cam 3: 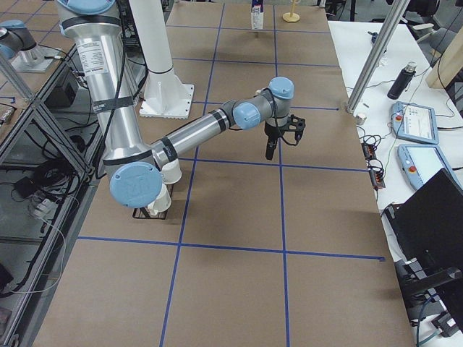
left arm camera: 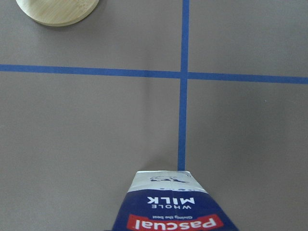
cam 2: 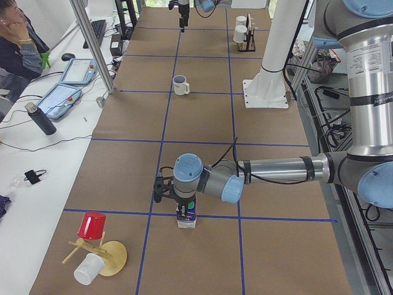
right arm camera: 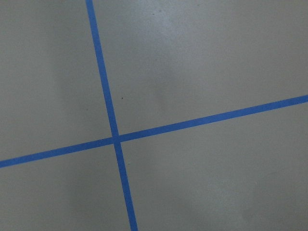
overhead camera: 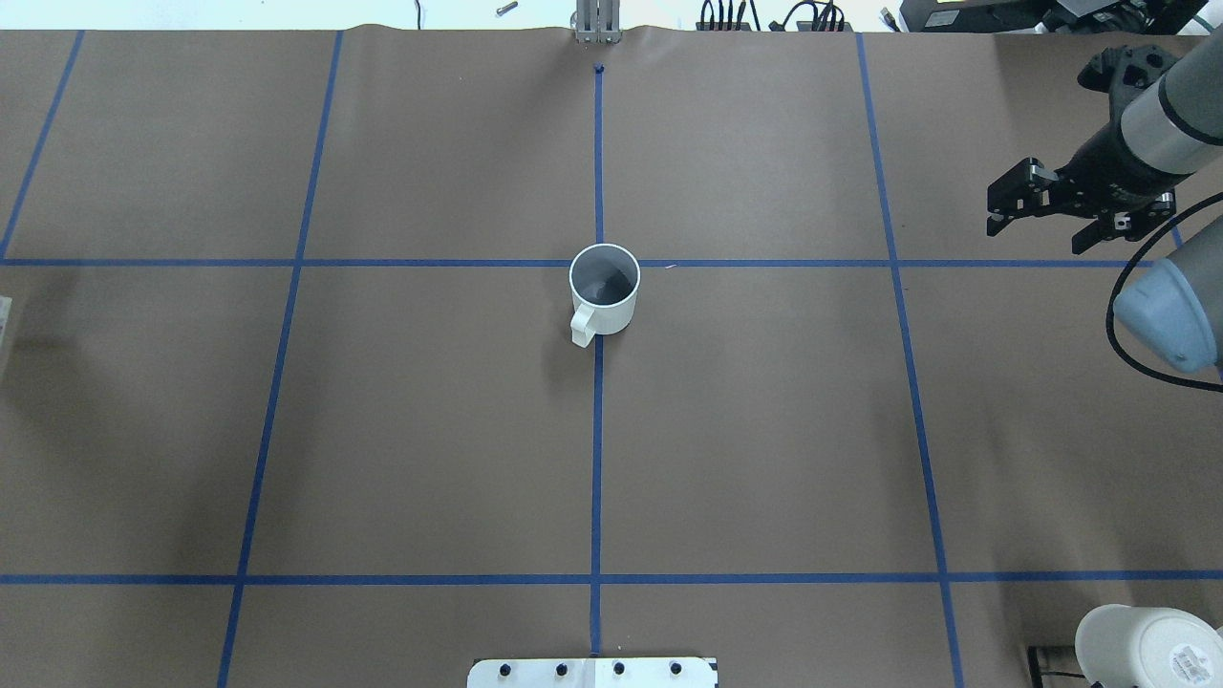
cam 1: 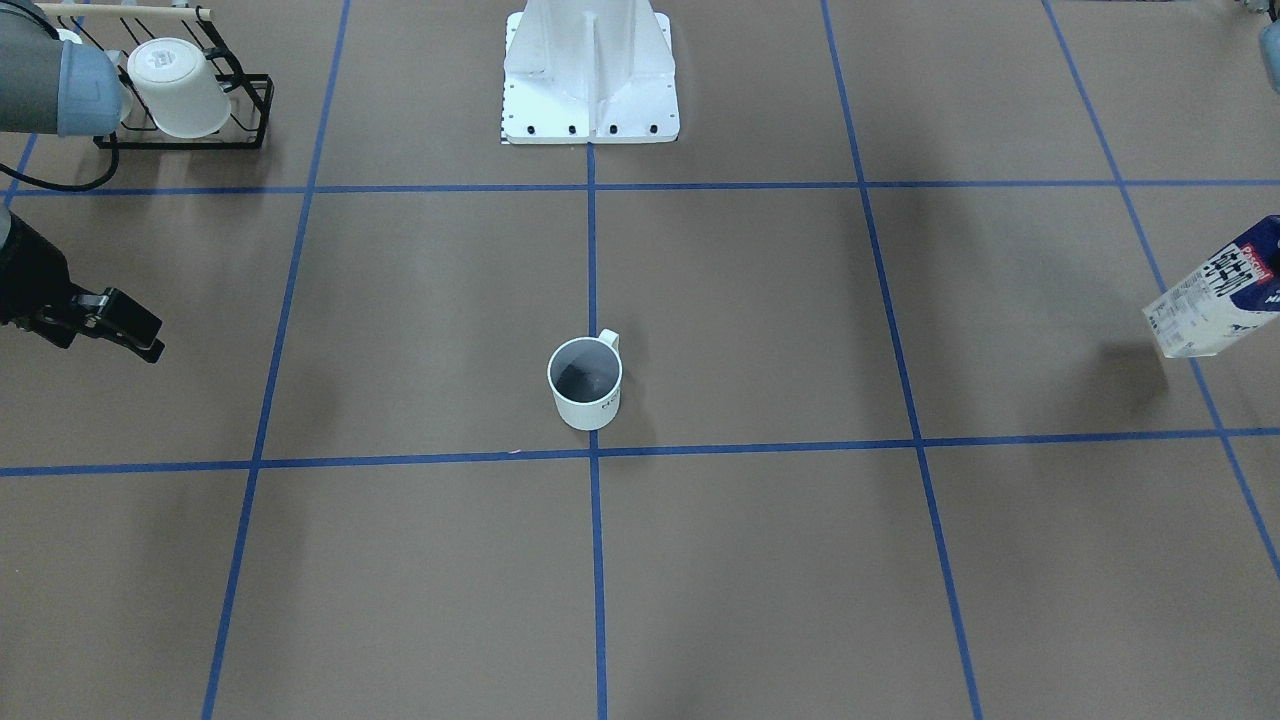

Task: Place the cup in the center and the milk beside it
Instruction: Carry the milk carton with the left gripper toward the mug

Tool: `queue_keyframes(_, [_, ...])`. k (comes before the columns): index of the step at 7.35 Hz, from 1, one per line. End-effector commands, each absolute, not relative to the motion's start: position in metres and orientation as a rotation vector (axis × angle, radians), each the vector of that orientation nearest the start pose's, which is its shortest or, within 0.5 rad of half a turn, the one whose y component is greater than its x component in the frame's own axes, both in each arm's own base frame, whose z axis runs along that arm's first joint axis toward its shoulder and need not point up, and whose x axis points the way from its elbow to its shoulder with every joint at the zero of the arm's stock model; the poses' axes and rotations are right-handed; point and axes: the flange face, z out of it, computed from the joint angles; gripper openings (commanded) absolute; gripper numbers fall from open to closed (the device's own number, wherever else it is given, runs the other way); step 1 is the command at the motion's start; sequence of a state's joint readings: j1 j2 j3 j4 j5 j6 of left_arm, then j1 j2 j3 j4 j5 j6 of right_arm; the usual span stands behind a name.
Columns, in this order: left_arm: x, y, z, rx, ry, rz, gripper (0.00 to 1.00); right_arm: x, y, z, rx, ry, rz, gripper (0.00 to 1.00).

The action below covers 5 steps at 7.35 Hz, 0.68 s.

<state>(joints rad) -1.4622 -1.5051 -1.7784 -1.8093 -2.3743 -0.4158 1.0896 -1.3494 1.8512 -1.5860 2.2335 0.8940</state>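
- Left hand (cam 2: 178, 198) sits down over the top of the Pascual milk carton (cam 1: 1225, 295) at the robot's left end of the bench (cam 1: 760, 560). Its fingers are clamped on the carton.
- Right hand (overhead camera: 1040, 229) hangs off to the robot's right with its fingers apart, holding nothing.
- White mug (overhead camera: 605, 287) stands upright on the middle tape line, just on the robot's side of the centre crossing (cam 1: 593, 452), handle toward the robot. The carton is well apart from it.
- By its look, the carton is stiff card whose walls would dent under a hard squeeze. It is likely weighty and sloshing if full, and being tall and narrow, easily tipped.
- The best hold seems to be across two opposite flat walls, above the middle, with moderate force.
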Motion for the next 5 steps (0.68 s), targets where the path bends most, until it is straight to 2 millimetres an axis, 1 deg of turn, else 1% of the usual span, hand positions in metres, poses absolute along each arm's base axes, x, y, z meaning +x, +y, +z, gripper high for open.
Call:
queue_keyframes(1, [0.07,-0.535,0.458,0.137,0.917,-0.133,0.14,-0.172,-0.534,0.415,-0.038,-0.8,0.268,1.0])
queue_keyframes(2, [0.13,-0.556,0.402,0.16,0.917,-0.128,0.14,-0.16,-0.537,0.417,-0.032,-0.797,0.29,1.0])
queue_keyframes(3, [0.2,-0.567,0.346,0.144,0.902,-0.123,0.14,-0.157,-0.538,0.418,-0.039,-0.786,0.298,1.0])
queue_keyframes(4, [0.261,-0.575,0.267,0.131,0.849,-0.11,0.14,-0.148,-0.54,0.421,-0.034,-0.778,0.288,1.0])
queue_keyframes(5, [0.304,-0.581,0.204,0.147,0.771,-0.094,0.14,-0.14,-0.541,0.423,-0.034,-0.769,0.287,1.0])
